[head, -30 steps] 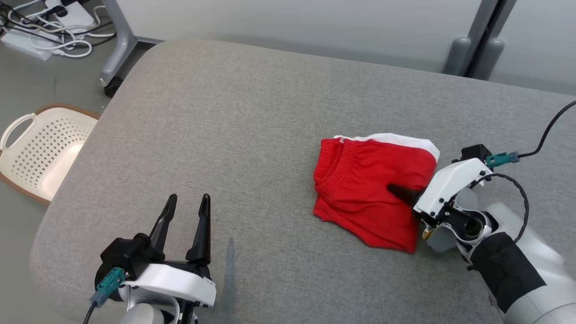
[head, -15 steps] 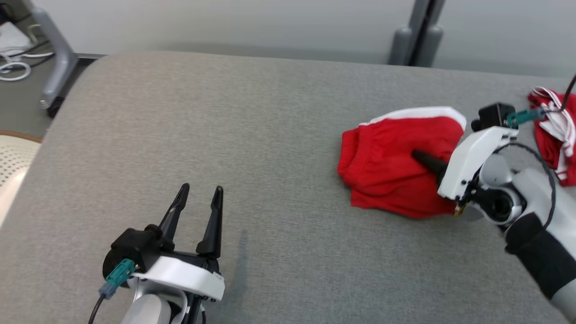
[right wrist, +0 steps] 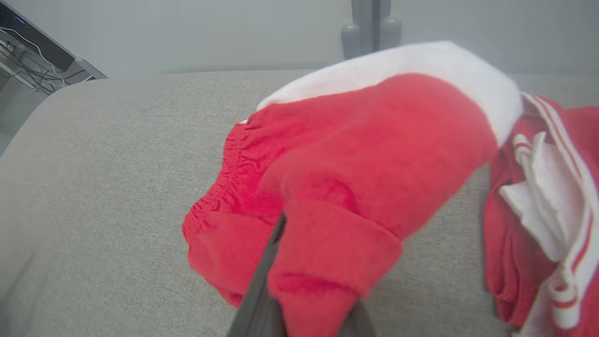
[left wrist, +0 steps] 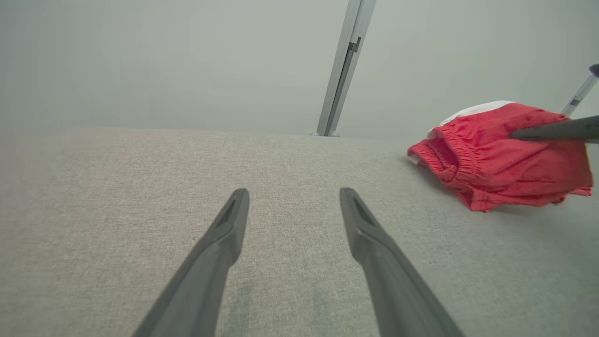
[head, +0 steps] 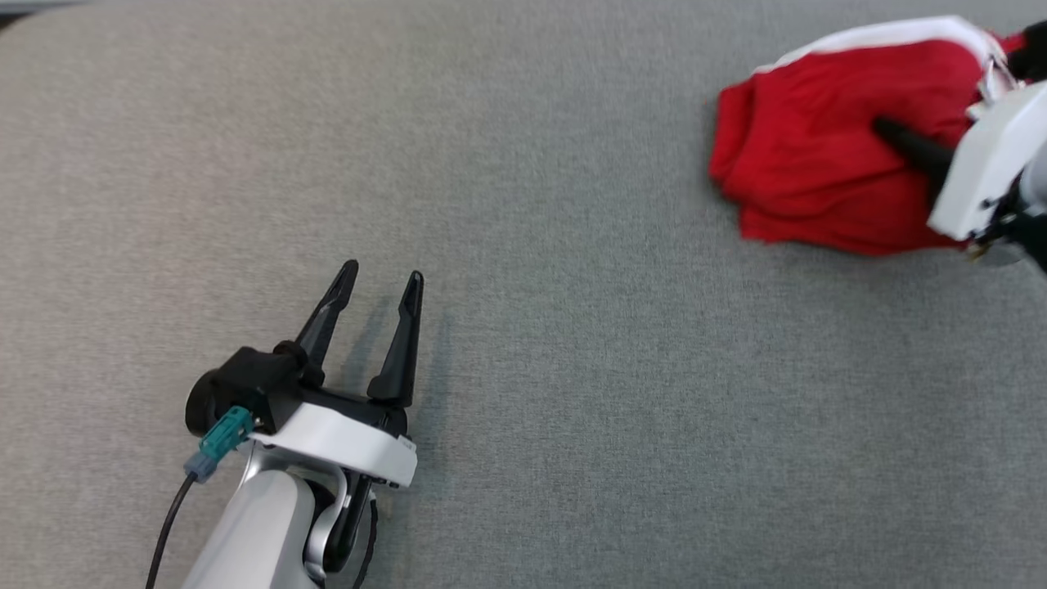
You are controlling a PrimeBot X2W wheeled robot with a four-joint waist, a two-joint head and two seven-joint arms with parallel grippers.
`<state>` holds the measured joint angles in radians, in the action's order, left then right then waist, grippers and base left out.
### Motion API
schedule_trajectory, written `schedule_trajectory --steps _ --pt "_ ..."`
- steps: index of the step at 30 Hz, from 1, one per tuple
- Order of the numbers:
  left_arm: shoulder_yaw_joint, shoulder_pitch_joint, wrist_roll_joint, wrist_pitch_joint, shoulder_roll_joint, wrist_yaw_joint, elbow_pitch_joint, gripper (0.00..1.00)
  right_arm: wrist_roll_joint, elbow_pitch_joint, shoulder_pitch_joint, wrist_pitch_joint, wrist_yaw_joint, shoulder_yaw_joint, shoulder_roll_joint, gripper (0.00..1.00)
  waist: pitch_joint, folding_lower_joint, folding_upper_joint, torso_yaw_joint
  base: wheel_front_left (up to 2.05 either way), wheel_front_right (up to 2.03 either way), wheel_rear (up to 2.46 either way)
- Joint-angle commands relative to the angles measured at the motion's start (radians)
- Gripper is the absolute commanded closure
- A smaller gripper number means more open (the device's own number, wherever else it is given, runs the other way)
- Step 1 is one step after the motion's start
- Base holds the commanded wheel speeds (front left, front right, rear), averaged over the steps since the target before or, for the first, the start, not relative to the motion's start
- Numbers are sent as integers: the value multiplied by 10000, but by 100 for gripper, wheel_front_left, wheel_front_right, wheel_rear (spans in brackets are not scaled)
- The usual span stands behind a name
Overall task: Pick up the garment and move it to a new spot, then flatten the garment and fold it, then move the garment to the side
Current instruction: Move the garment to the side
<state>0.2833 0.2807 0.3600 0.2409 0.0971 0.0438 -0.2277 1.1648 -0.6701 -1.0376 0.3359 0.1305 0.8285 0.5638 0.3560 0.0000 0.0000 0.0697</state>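
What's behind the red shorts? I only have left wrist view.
Observer: A second red garment with white stripes, crumpled close beside the red shorts.
Operator: Right gripper got a grip?
Observer: Yes, the right gripper is shut on a fold of the shorts; cloth drapes over its fingers.
Operator: Anything off the cushion?
Observer: Cables lie past the far corner of the cushion.

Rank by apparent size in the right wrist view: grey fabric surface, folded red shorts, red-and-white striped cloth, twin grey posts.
Largest, near-tied: grey fabric surface and folded red shorts, which nearness enlarges.
Then: red-and-white striped cloth, partly cut off.
Smallest: twin grey posts.
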Motion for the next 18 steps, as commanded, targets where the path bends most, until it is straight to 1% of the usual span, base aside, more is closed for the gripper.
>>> schedule_trajectory --steps 1,6,11,14,18 --pt "7 252 -93 -13 94 -6 68 0 -51 79 -269 42 7 60 301 100 541 0 0 -219 0 0 0" --pt "47 466 -145 -24 109 -69 188 0 -163 235 -903 224 7 211 1280 100 1087 0 0 -267 0 0 0" --pt "90 688 -165 -21 135 -75 295 0 -349 200 -1445 264 7 342 2123 100 1471 0 0 -233 0 0 0" --pt "123 745 -174 -35 150 -99 338 0 -466 80 -1794 172 6 310 2516 100 1667 0 0 -192 0 0 0" --pt "159 853 -209 -43 159 -137 384 0 -670 -114 -2141 237 6 431 2873 100 1875 0 0 -142 0 0 0"
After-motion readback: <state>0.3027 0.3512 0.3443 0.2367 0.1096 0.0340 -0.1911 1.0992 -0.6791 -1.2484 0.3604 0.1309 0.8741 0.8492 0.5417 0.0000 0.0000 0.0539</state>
